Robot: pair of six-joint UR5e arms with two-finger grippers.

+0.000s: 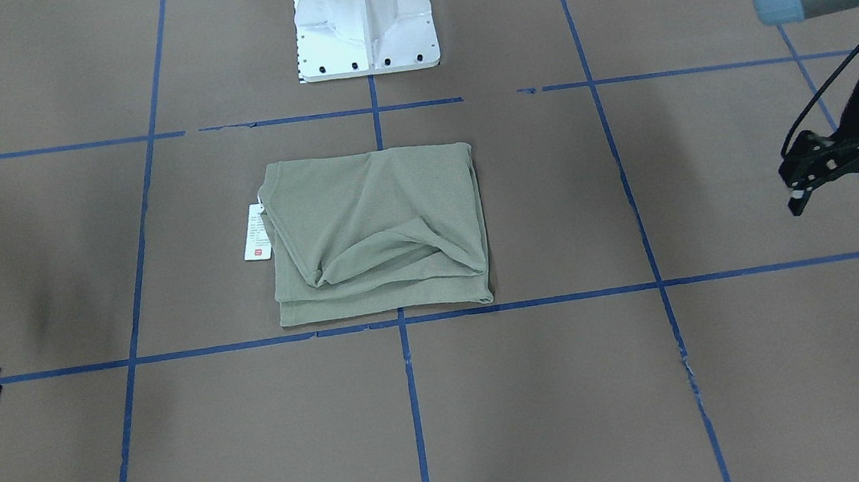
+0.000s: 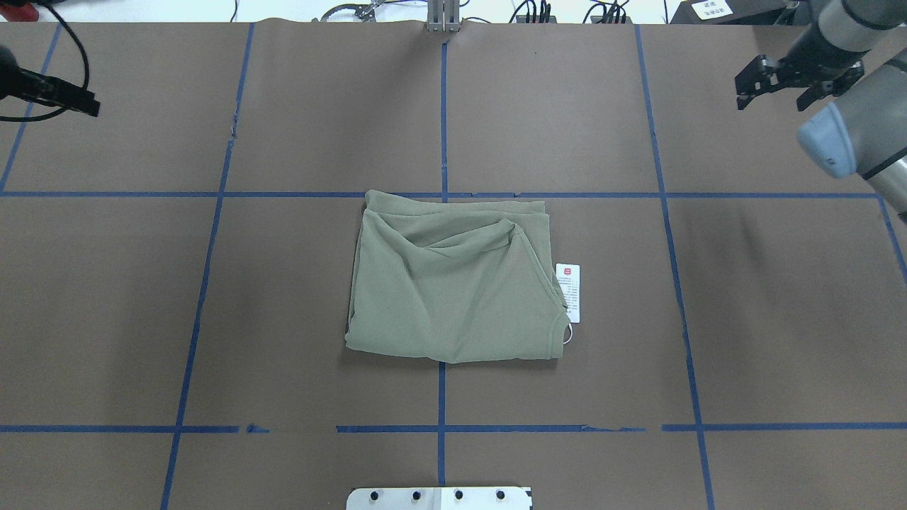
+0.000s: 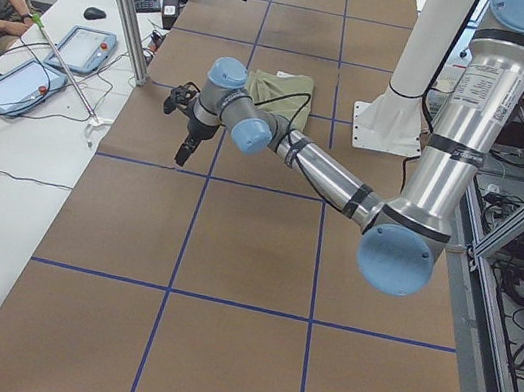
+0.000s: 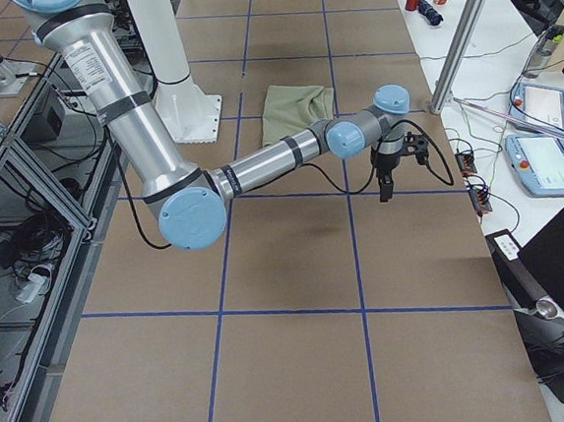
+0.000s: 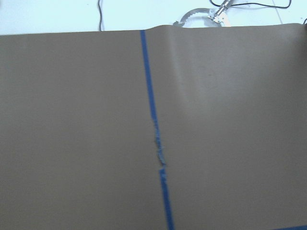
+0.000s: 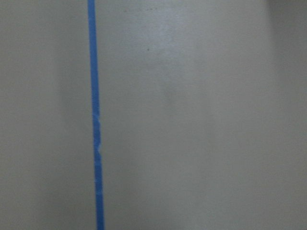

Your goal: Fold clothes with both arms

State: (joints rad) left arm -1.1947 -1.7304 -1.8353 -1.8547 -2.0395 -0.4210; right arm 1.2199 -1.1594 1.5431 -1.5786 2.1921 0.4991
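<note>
Shirt (image 2: 453,283) sits mid-worktop (image 2: 212,319), just ahead of my pedestal (image 2: 439,498). It's folded to a rough rectangle, top layer slack with a diagonal ridge, hang tag (image 2: 567,292) poking out its right edge. Looks done bar the rumple. Left claw (image 1: 838,206) spread, empty, by the far left corner. Right claw (image 2: 772,99) same, far right corner. Both still moving, clear of the fold.

Sage-green knit shirt (image 2: 453,283), folded into a rumpled rectangle at table centre, white hang tag (image 2: 568,292) at its 3 o'clock, overhead view, left gripper (image 1: 842,206) at 10 o'clock, right gripper (image 2: 772,103) at 2 o'clock, both agape.
</note>
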